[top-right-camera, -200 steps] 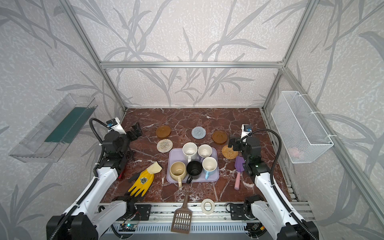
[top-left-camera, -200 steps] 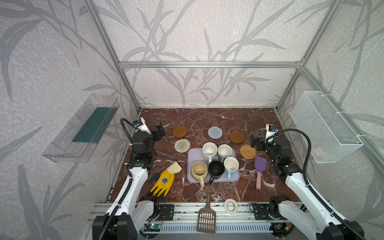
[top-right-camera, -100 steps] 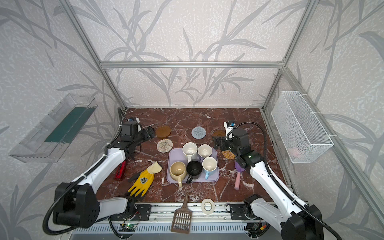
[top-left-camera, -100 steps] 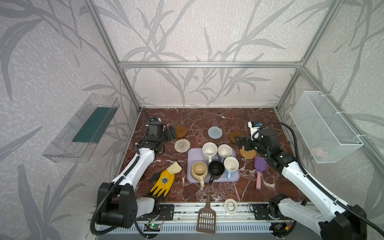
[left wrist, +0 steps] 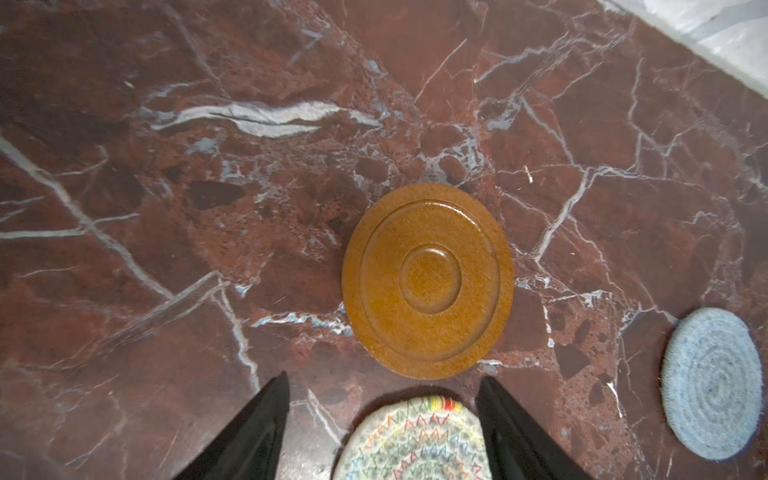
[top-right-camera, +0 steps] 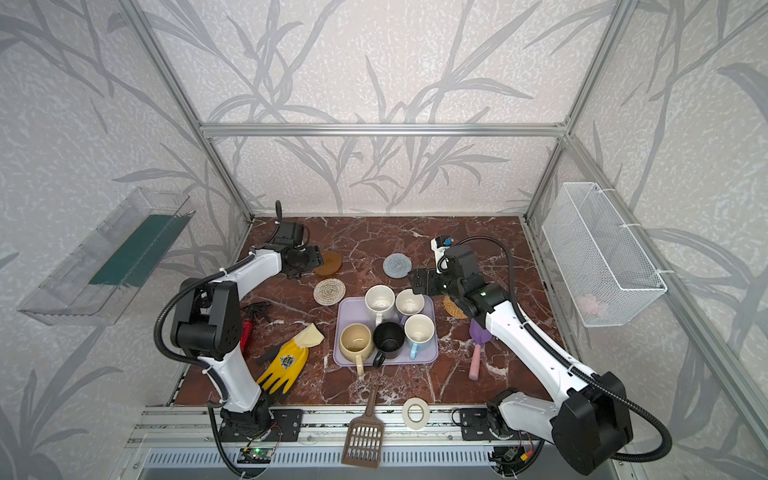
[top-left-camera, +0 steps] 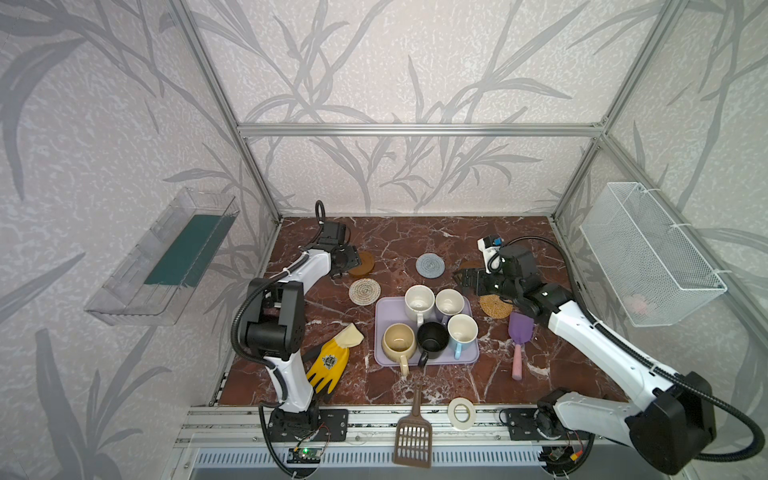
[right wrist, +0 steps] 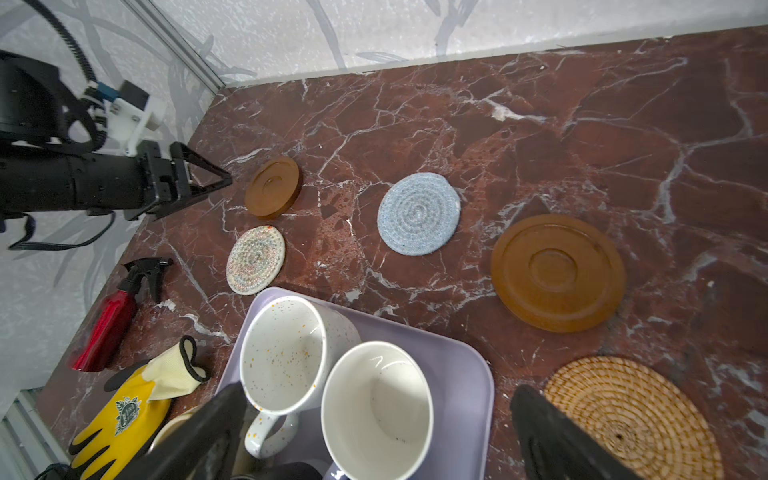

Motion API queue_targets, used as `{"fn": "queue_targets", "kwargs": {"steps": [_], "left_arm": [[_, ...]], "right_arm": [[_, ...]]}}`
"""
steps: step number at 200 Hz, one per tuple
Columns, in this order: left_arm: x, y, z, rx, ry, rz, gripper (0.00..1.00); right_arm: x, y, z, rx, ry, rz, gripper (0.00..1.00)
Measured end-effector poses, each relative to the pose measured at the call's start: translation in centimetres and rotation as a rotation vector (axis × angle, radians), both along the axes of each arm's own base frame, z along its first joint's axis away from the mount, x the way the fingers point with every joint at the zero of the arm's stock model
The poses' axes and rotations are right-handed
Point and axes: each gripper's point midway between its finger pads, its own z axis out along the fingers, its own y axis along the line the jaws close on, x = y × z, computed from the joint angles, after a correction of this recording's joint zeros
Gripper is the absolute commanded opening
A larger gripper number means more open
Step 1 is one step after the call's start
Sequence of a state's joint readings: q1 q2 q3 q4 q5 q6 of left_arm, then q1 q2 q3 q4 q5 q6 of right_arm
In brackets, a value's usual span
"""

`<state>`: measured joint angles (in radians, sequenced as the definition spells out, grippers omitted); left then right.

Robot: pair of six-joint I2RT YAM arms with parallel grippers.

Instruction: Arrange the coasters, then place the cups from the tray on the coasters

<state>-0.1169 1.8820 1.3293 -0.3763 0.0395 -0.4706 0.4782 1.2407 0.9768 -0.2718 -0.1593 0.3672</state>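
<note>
The lavender tray point(top-left-camera: 385, 308) holds several cups: speckled point(top-left-camera: 419, 296), lavender point(top-left-camera: 449, 300), beige point(top-left-camera: 398, 338), black point(top-left-camera: 432, 336) and light blue point(top-left-camera: 462, 330). Behind it lie the coasters: amber point(top-left-camera: 362, 264), cream woven point(top-left-camera: 364, 291), grey-blue point(top-left-camera: 430, 265), tan rattan point(top-left-camera: 494, 306) and a second amber one point(right wrist: 558, 272), half hidden in both top views. My left gripper point(left wrist: 384, 378) is open, its tips just short of the left amber coaster point(left wrist: 428, 280). The right gripper point(right wrist: 374, 395) hangs open above the lavender cup point(right wrist: 376, 403) and the tray's back edge point(right wrist: 461, 374), holding nothing.
A yellow glove point(top-left-camera: 328, 361) and a red spray bottle point(top-right-camera: 247, 330) lie left of the tray, a purple scoop point(top-left-camera: 519, 336) to its right. A brown slotted scoop point(top-left-camera: 413, 436) and a white tape roll point(top-left-camera: 461, 412) sit at the front edge. A wire basket point(top-left-camera: 648, 253) hangs on the right wall.
Both arms have reached in from the sides. The left gripper came up to the left amber coaster with its jaws narrowing; the right gripper moved over the tray's back edge.
</note>
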Motion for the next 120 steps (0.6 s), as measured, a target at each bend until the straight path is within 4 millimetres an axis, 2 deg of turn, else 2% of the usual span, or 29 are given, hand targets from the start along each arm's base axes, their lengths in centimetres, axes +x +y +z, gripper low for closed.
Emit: {"fn": "queue_targets", "kwargs": {"steps": [23, 47, 81, 120], "left_arm": [[0.9, -0.1, -1.4, 0.008, 0.041, -0.004, 0.70], [1.0, -0.1, -2.9, 0.021, 0.083, -0.004, 0.66], [1.4, -0.2, -4.2, 0.032, 0.126, -0.002, 0.57], [1.1, -0.8, -5.1, 0.050, 0.169, -0.016, 0.49]], "right_arm": [[0.2, 2.8, 0.3, 0.009, 0.021, 0.069, 0.98], [0.1, 4.7, -0.3, 0.013, 0.050, 0.119, 0.98], [0.0, 5.1, -1.6, 0.003, 0.088, 0.135, 0.98], [-0.1, 5.0, -1.8, -0.002, 0.096, 0.135, 0.99]]}}
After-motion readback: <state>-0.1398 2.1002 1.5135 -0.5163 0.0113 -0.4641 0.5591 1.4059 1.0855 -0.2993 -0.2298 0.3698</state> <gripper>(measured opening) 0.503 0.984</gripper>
